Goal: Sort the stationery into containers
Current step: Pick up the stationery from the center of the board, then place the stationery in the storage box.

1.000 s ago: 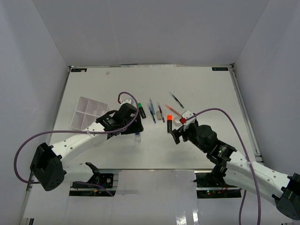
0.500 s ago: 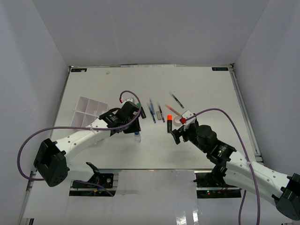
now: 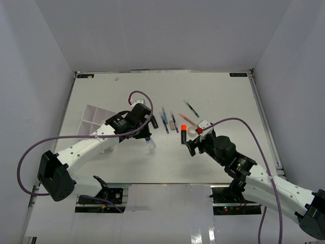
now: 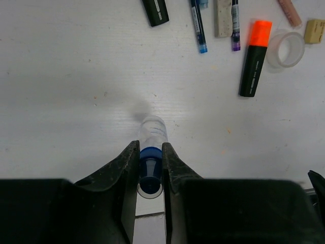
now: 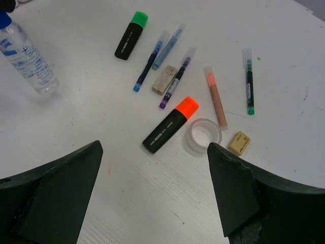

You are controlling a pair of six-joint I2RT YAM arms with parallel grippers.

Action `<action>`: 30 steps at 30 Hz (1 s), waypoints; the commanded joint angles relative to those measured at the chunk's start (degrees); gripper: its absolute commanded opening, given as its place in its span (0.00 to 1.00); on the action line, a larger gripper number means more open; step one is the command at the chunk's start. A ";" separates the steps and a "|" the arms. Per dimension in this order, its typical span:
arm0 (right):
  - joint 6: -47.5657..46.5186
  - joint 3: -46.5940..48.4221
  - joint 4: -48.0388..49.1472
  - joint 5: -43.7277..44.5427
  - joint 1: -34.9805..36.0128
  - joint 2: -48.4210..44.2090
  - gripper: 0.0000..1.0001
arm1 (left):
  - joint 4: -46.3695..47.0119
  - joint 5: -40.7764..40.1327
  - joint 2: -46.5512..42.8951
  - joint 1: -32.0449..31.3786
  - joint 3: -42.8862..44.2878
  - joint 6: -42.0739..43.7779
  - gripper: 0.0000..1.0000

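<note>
Tabletop (image 3: 213,91): white, matte, lightly scuffed; you see pale plain walls (image 3: 152,35) boxing it on three sides.
Left pincer (image 4: 151,162): closed on the bottle (image 4: 153,129) at its blue cap, just left of the tabletop's middle.
Right pincer (image 5: 153,152): spread wide, empty.
Tray (image 3: 91,114): near the left edge.
</note>
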 commanded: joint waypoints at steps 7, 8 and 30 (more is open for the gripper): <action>1.04 0.26 1.03 -2.85 -0.18 -1.87 0.90 | -9.08 -10.33 -0.66 10.63 12.97 6.91 0.04; 1.04 0.26 1.03 -3.03 -0.27 -2.22 0.90 | -8.82 -9.63 -0.93 12.76 13.50 9.09 0.04; 2.62 -0.71 1.21 -7.60 -0.18 -4.24 0.90 | -5.04 -1.01 5.31 49.61 26.60 23.44 0.04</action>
